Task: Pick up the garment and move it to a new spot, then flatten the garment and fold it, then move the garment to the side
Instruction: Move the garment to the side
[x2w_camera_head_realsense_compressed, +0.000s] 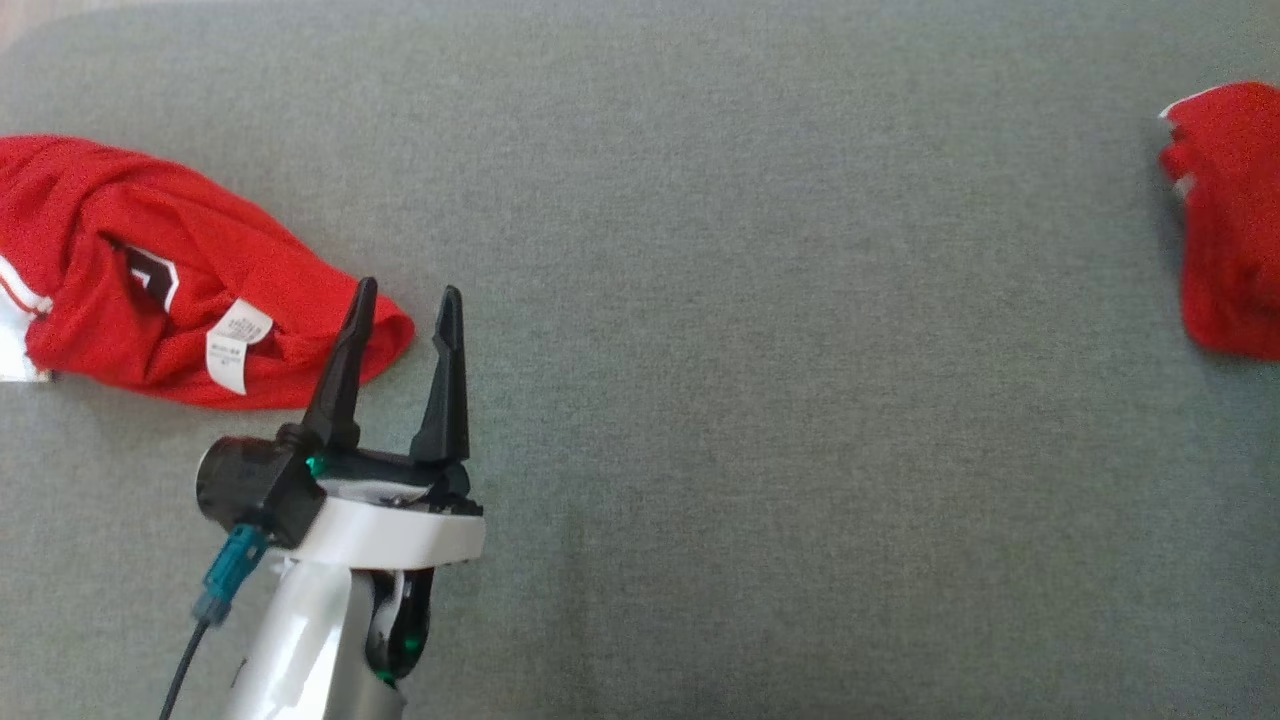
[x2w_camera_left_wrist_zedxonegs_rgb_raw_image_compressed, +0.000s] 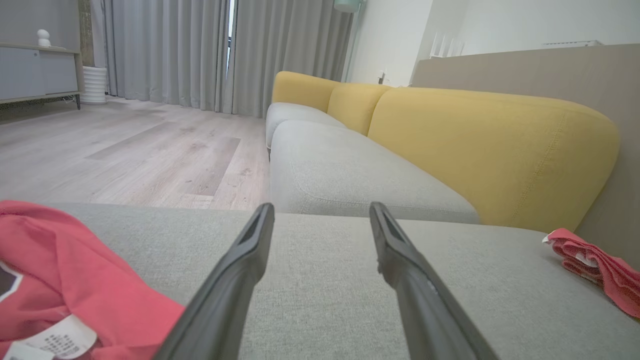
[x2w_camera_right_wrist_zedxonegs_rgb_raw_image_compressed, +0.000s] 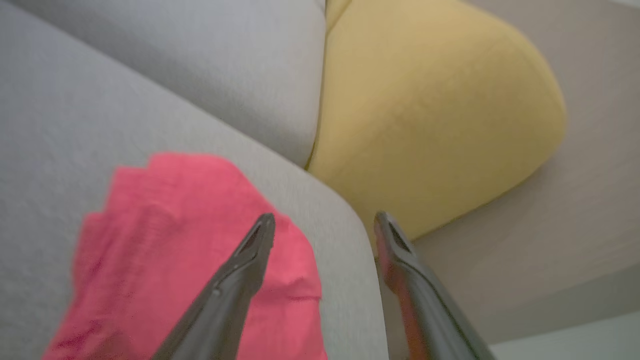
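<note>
A crumpled red garment with a white tag and a black logo lies at the left of the grey seat cushion. My left gripper stands open just right of its lower corner, nothing between the fingers. The left wrist view has that garment left of the open left gripper. A second red garment, lying flatter, sits at the far right edge of the cushion, also seen as the second garment. My right gripper hovers open above this garment at the cushion's corner, holding nothing.
A yellow backrest runs along the far side of the sofa, and the yellow backrest rises beside the cushion corner. Wood floor, grey curtains and a low cabinet lie beyond. Bare cushion stretches between the two garments.
</note>
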